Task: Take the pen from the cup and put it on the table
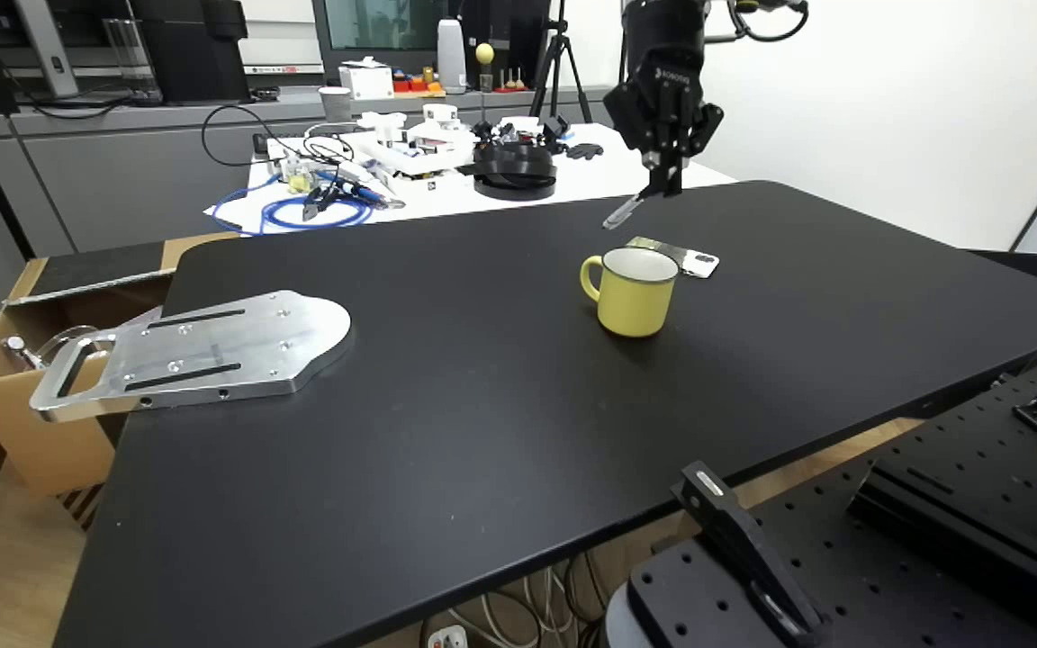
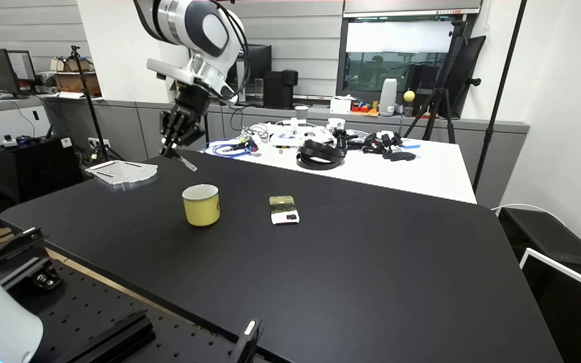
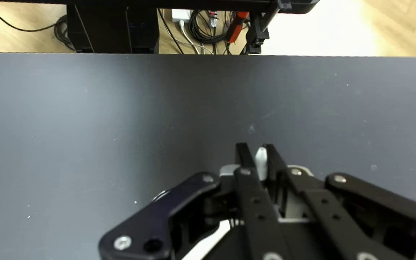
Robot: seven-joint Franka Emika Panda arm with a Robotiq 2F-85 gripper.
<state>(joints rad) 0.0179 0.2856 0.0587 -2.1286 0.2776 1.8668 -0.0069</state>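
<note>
My gripper is shut on a slim pale-grey pen in the air above the far part of the black table (image 1: 446, 450). The gripper shows in both exterior views (image 1: 661, 184) (image 2: 169, 151) and the wrist view (image 3: 256, 150). The pen sticks out at a slant from the fingertips in both exterior views (image 1: 622, 213) (image 2: 188, 164). Its pale end shows between the fingers in the wrist view (image 3: 261, 162). The yellow cup stands upright on the table in both exterior views (image 1: 634, 304) (image 2: 202, 209), apart from the pen. I cannot make out the cup in the wrist view.
A phone-like object lies near the cup in both exterior views (image 1: 698, 262) (image 2: 284, 212). A silver metal plate with a handle lies at a table edge (image 1: 230, 346) (image 2: 124, 171). A cluttered white table (image 2: 416, 176) stands behind. A cardboard box (image 1: 41, 441) is beside the table.
</note>
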